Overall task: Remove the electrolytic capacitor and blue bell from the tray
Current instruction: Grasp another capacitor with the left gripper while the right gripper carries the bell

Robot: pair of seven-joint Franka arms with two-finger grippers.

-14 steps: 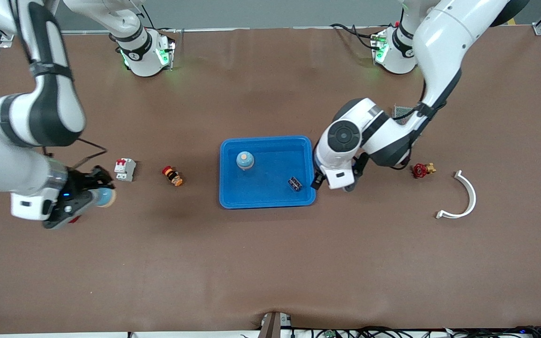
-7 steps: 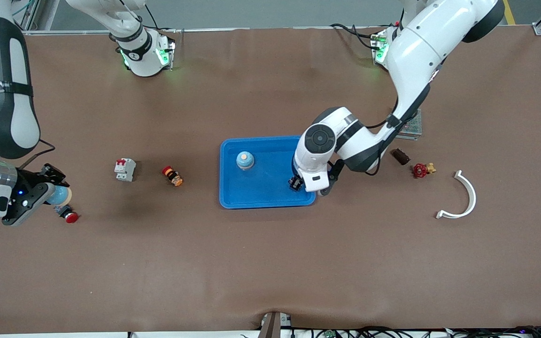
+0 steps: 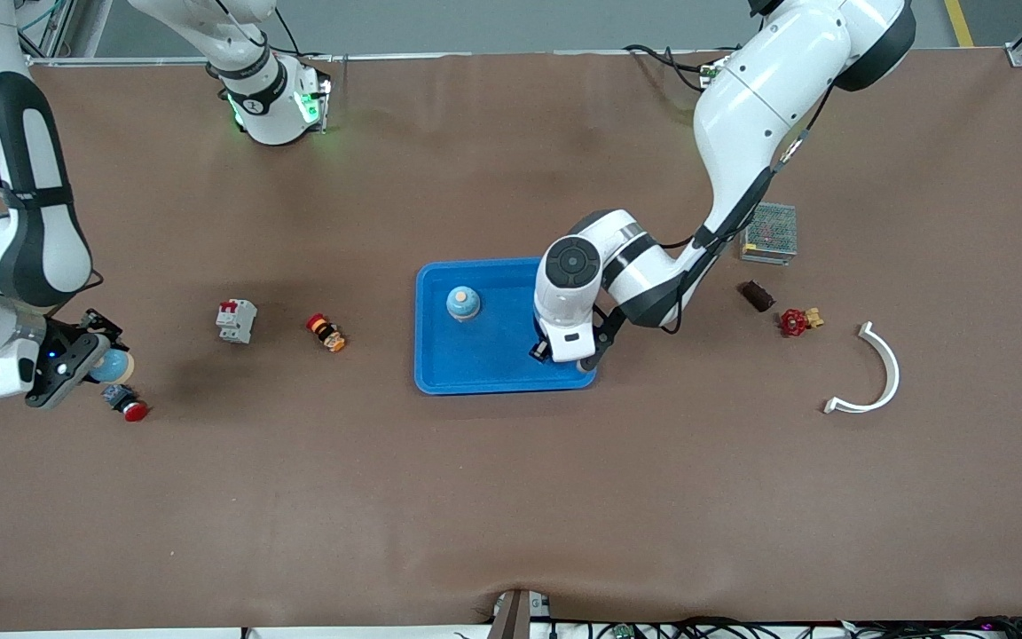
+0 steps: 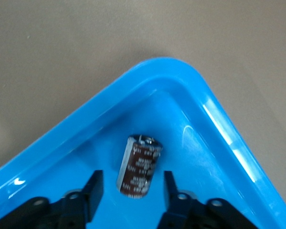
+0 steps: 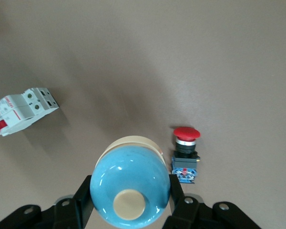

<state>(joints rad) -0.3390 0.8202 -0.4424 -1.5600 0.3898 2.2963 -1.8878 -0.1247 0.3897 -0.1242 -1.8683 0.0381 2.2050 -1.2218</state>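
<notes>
The left hand [image 4: 129,191] is down inside the blue tray [image 3: 440,373], at the tray corner nearest the front camera on the left arm's end. Its two black fingers [image 4: 94,187] stand apart on either side of a dark brown capacitor [image 4: 139,166] lying on the tray floor; a gap shows on each side of the capacitor, so the fingers are not gripping it. In the front view the left hand [image 3: 555,352] hides the capacitor.

In the same tray, toward the right arm's end from the left hand, a blue bell [image 3: 463,303] with a tan button stands upright.

The right hand [image 5: 128,200] is up over the tabletop [image 3: 511,497], well apart from the tray toward the right arm's end. Its fingers are clamped on a second blue bell [image 5: 131,186], one finger [image 5: 84,195] against each side of the dome. In the front view this held bell [image 3: 113,366] shows at the right hand [image 3: 90,364].

On the tabletop just beside the held bell lies a red emergency push button [image 3: 126,405]. Between it and the tray lie a white circuit breaker [image 3: 236,320] and a red and orange switch [image 3: 326,333].

From the tray toward the left arm's end lie a small brown block [image 3: 756,295], a red valve [image 3: 798,320], a white curved bracket [image 3: 875,373] and a mesh-covered power supply [image 3: 769,232].
</notes>
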